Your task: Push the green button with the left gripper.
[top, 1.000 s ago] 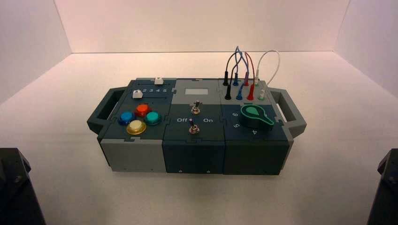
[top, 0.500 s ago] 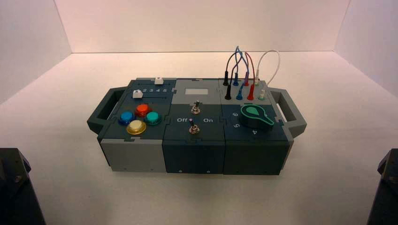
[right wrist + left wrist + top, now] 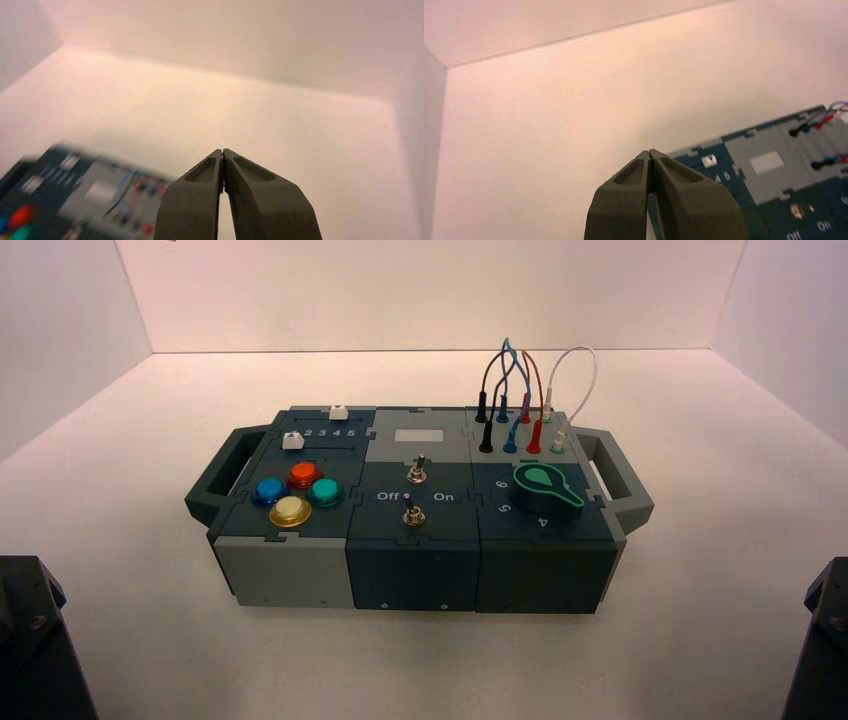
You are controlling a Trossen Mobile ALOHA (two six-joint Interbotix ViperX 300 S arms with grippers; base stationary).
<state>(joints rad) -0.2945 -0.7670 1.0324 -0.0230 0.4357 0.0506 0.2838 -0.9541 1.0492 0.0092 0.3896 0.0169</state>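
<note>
Both arms are moving high above the table, well apart from the box.

The green button is found on the left part of the box top, at the right of a cluster with blue, red and yellow buttons. The left gripper is seen with fingertips pressed together, away from the button. The right gripper is also closed.
</note>
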